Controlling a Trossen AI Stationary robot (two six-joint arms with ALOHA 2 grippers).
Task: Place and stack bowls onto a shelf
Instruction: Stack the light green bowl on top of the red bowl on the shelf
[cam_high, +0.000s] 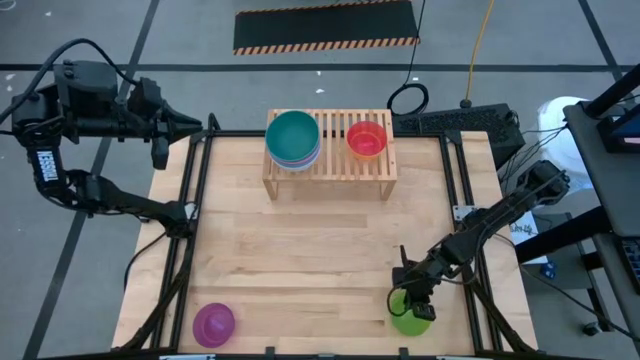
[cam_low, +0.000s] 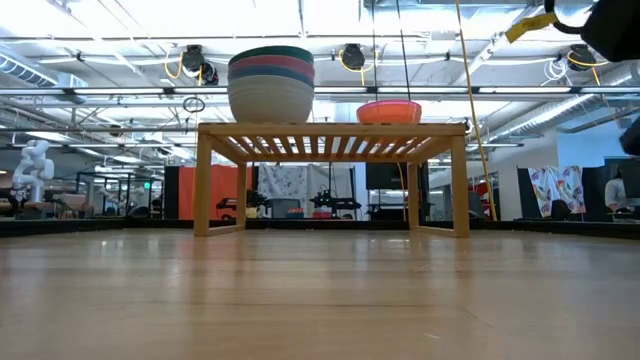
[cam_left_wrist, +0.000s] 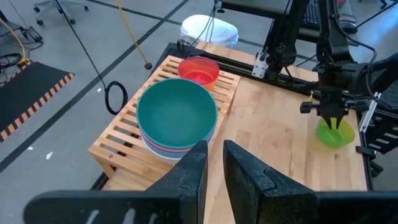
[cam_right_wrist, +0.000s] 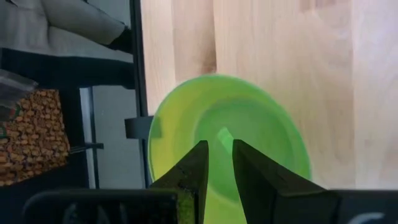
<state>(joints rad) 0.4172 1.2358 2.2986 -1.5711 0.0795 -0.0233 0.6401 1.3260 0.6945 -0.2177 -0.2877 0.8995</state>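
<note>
The light-wood shelf (cam_high: 330, 150) stands at the table's far middle. On its left part sits a stack of bowls topped by the teal one (cam_high: 293, 135) (cam_left_wrist: 176, 112). A red bowl (cam_high: 366, 139) sits alone on its right part. A purple bowl (cam_high: 213, 323) rests on the table at the near left. The green bowl (cam_high: 410, 318) (cam_right_wrist: 230, 124) rests at the near right. My right gripper (cam_right_wrist: 217, 144) (cam_high: 413, 297) slants down over its hollow, fingers a narrow gap apart with nothing between them. My left gripper (cam_left_wrist: 214, 146) hangs raised beyond the far left corner, narrowly open and empty. My right gripper's fingertips (cam_right_wrist: 200, 152) slant down from the table's far right side over the inside of the green bowl (cam_left_wrist: 334, 134), which rests upright on the table. Whether they touch it I cannot tell.
Dark frame rails (cam_high: 192, 200) run along the table's left and right edges. Cables and a keyboard-like black unit (cam_high: 455, 122) lie just behind the shelf. Bare wood (cam_high: 320, 260) stretches between the shelf and the near edge.
</note>
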